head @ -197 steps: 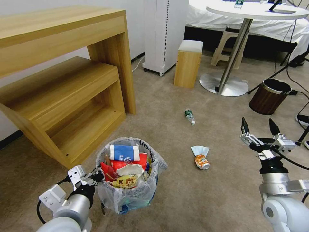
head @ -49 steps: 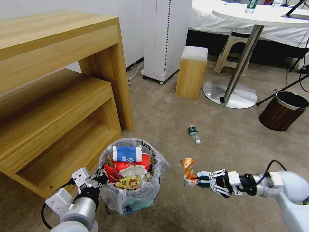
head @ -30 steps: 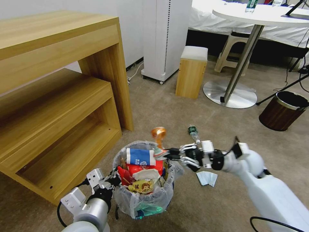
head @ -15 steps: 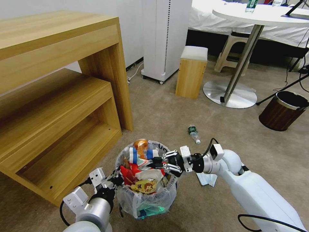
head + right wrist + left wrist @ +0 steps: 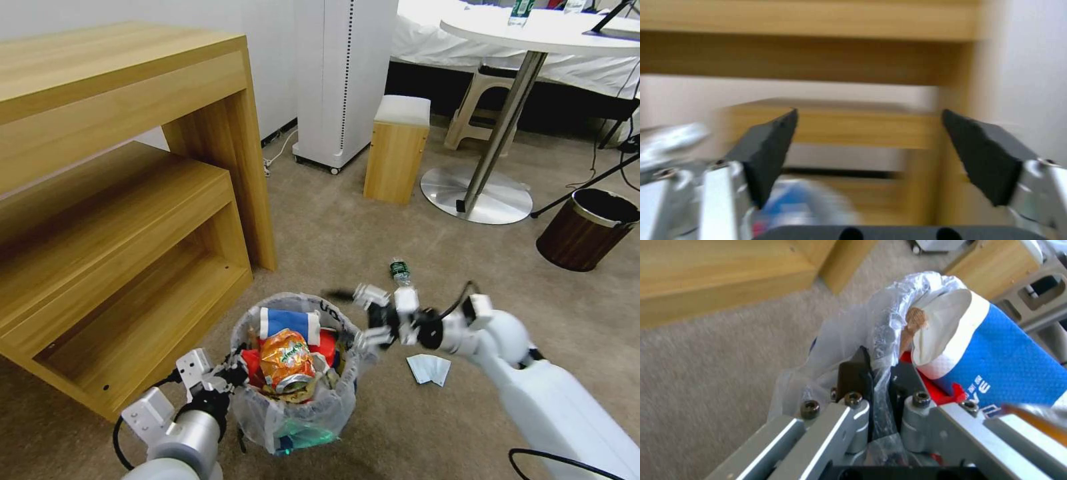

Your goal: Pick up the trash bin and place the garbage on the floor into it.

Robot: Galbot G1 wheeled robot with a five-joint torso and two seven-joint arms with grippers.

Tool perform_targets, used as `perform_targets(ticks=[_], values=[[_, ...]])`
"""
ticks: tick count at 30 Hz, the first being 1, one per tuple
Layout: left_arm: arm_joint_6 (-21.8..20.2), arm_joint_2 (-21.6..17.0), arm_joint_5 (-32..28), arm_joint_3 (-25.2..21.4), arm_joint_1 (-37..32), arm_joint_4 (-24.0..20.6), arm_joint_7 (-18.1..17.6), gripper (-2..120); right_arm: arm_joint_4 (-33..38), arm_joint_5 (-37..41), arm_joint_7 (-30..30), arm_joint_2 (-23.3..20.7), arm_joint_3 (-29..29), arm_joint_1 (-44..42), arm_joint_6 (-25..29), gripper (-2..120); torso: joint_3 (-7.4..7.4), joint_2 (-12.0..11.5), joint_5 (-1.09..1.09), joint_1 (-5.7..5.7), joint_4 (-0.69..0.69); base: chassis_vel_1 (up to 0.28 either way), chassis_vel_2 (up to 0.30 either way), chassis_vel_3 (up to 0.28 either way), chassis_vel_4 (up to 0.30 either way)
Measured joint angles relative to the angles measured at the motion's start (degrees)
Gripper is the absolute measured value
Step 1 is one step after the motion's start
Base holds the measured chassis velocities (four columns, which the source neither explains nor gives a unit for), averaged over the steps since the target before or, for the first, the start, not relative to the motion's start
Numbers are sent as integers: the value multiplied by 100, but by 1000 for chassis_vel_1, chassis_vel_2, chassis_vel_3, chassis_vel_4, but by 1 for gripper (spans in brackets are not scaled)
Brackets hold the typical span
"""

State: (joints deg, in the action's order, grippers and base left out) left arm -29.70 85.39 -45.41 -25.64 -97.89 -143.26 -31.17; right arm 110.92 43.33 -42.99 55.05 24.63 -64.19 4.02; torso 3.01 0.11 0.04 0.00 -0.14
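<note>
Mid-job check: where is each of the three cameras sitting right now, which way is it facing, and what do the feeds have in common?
Head view: from the robot's head, looking forward and down at the floor; both arms show, left gripper on the trash bin, right gripper open beside its rim.
Left wrist view: from the left wrist, along its fingers, shut on the bin's plastic bag.
Right wrist view: from the right wrist, between open fingers, toward the wooden shelf.
Shared: head and left wrist views both show the blue-white carton.

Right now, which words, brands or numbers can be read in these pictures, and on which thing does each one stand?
None reads whole.
Blue-white carton: white print, cut off, unreadable.
Trash bin liner: black lettering, crinkled, unreadable.
Orange wrapper: print too small.
Small plastic bottle: green label too small.
</note>
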Motion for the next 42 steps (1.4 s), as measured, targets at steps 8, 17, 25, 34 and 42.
perform_targets(ticks=[8,17,25,34,42], values=[[-35,-59,-108,-205,82,4,-13,3,690,-907,2880,298,1409,-1660,517,100,0,0,1,0,-2,0,0,0,0],[-182,-106,-291,-279,99,70,-141,3,659,-1385,3523,765,1987,-2494,1129,100,-1,1,1,0,0,0,0,0,0],[-199,-105,-479,-379,118,104,-192,3,541,-1576,3471,1193,2029,-2705,1524,100,0,0,1,0,0,0,0,0,0],[-148,-97,-518,-428,88,86,-165,3,520,-1549,3397,1344,1919,-2722,1530,100,0,0,0,0,0,0,0,0,0],[-117,-65,-506,-414,6,8,-131,3,472,-1536,3302,1311,1830,-2704,1553,100,-1,1,0,-1,0,-42,6,43,-19]])
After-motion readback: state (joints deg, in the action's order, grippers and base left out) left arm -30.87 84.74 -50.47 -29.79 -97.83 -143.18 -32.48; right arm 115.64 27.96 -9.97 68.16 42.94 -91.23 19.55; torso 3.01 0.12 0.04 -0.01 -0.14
